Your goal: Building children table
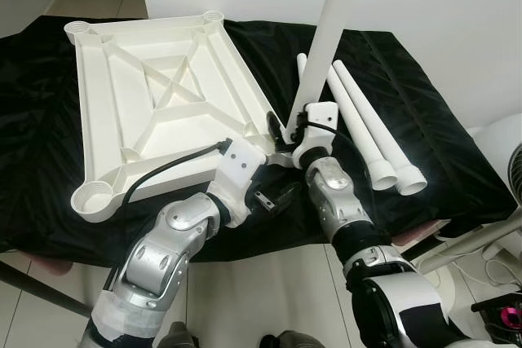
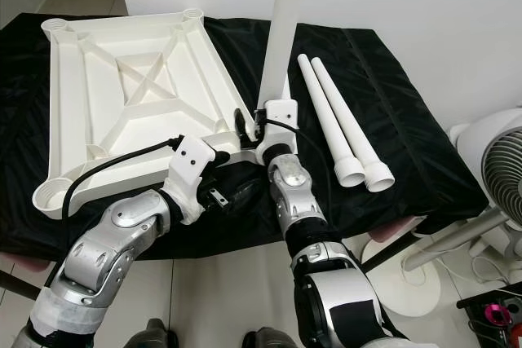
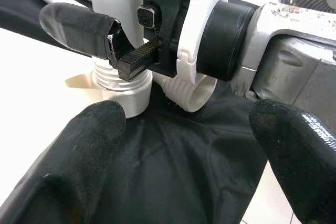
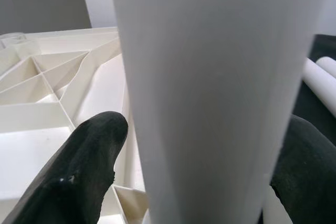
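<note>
So the white leg is standing straight up, long axis vertical, its threaded bottom end at the near right corner socket of the upside-down tabletop on the black cloth. Two more legs lie flat at about 3 o'clock from it, flared ends toward the robot. A fan sits further right. Right gripper is open round the upright leg. Left gripper hovers just beside the socket, fingers spread wide, holding nothing.

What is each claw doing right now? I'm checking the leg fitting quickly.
Left claw: open, holding nothing, beside the tabletop's near corner socket.
Right claw: open around the upright table leg at that socket.
</note>
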You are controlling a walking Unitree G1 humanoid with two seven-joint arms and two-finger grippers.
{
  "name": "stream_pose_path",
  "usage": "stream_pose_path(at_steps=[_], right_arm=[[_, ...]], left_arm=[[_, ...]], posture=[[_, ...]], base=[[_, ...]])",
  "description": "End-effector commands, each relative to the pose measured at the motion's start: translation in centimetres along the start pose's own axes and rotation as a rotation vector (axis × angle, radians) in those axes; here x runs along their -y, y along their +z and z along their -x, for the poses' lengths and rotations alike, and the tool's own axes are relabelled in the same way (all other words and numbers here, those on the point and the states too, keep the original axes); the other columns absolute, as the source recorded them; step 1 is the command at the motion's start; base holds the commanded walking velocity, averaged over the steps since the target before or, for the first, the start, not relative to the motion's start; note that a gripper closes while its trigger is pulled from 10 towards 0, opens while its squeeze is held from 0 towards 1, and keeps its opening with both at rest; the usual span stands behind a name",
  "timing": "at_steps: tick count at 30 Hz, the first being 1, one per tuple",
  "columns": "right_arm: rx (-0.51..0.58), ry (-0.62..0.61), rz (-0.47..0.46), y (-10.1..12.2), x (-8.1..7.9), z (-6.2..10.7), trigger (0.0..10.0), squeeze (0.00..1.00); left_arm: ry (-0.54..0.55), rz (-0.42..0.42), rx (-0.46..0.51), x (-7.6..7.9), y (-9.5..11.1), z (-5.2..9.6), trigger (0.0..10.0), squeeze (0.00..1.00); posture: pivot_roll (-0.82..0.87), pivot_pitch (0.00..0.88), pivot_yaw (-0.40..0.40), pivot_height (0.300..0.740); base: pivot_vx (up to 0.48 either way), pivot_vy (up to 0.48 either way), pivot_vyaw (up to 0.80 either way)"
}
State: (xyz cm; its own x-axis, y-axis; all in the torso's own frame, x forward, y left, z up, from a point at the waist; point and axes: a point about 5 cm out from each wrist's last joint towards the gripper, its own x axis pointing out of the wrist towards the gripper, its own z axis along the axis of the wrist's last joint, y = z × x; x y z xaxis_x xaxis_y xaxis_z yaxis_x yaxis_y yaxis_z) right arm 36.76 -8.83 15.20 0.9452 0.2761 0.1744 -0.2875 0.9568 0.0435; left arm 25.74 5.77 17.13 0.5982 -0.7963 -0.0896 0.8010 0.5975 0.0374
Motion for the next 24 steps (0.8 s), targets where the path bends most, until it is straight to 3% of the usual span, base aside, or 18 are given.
stream_pose_path(at_steps=[1,4,13,22,23,24], right_arm=[[-0.015,0.033,0.012,-0.2,0.4,0.1,10.0,0.00],[-0.066,0.186,0.107,-0.6,1.6,0.3,10.0,0.00],[-0.138,0.336,0.160,-1.0,1.9,0.2,10.0,0.00],[-0.160,0.389,0.176,-0.7,1.8,-0.5,9.9,0.00],[-0.171,0.393,0.179,-0.7,1.8,-0.5,7.8,0.00],[-0.171,0.393,0.179,-0.7,1.8,-0.5,7.8,0.00]], left_arm=[[0.032,-0.006,-0.009,0.0,-0.2,-0.2,10.0,0.00],[0.026,-0.011,-0.006,-0.1,-0.1,-0.4,10.0,0.00],[0.021,-0.017,-0.003,-0.1,0.1,-0.5,10.0,0.00],[0.022,-0.022,-0.003,-0.2,0.2,-0.5,10.0,0.00],[0.023,-0.022,-0.003,-0.2,0.2,-0.5,10.0,0.00],[0.023,-0.022,-0.003,-0.2,0.2,-0.5,10.0,0.00]], posture=[[0.03,0.021,-0.078,0.740],[0.02,0.016,-0.073,0.740],[0.03,0.010,-0.068,0.740],[0.03,0.012,-0.065,0.740],[0.04,0.013,-0.066,0.740],[0.04,0.013,-0.066,0.740]], base=[[0.000,0.000,0.00],[0.000,0.000,0.00],[0.000,0.000,0.00],[0.000,0.000,0.00],[0.000,0.000,0.00],[0.000,0.000,0.00]])
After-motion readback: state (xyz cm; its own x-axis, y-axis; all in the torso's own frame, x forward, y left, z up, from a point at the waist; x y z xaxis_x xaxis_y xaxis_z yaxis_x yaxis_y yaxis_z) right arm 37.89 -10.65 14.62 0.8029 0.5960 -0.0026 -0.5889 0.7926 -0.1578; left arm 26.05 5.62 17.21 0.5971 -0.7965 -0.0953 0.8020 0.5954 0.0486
